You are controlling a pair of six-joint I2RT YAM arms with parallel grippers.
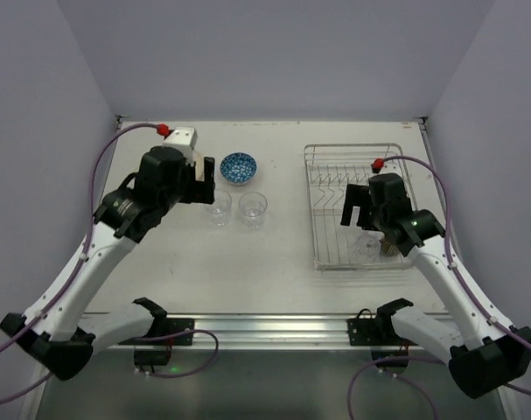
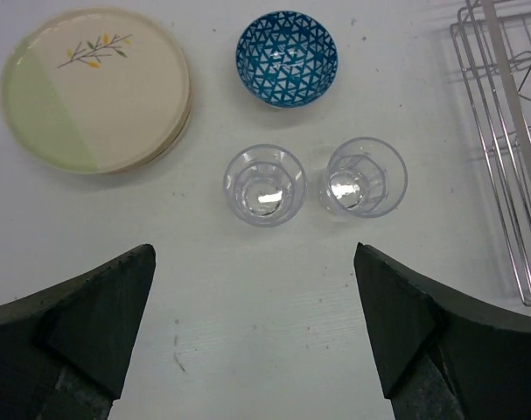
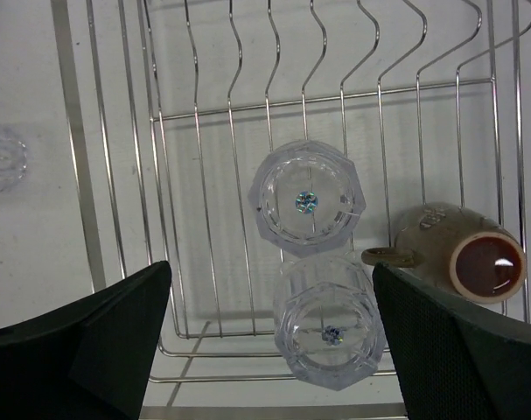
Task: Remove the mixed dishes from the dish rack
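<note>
Left end effector [image 2: 255, 324], jaws apart and empty, hangs over two unloaded glasses [image 2: 264, 185] left of the dish rack [image 3: 108, 175], near the bowl [image 2: 287, 58] and plates [image 2: 94, 87]. Right end effector [image 3: 271, 297], likewise spread, hovers over what remains inside: two racked glasses [image 3: 309, 199], possibly inverted, and a cup [image 3: 462, 258] standing upside down, mouth facing the rack.

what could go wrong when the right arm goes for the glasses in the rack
The upper glass and lower glass in the dish rack sit close together, so the open right gripper closing on either may knock the other. The mug stands upside down beside them and could tip if bumped.
</note>
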